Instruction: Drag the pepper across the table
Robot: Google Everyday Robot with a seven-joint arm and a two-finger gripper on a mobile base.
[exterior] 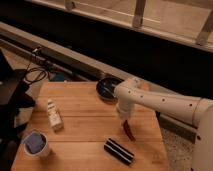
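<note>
The pepper [129, 132] is a small slim dark-red chili held over the light-brown wooden table [85, 125], toward its right side. My gripper [126, 122] hangs from the white arm and points down, closed on the pepper's upper end, holding it. The arm reaches in from the right edge of the view.
A black-and-white striped block [119, 151] lies just below-left of the pepper. A dark bowl [107, 88] sits at the table's far edge. A small white bottle [54, 116] and a blue-topped cup [36, 144] are on the left. The table's right edge is close to the pepper.
</note>
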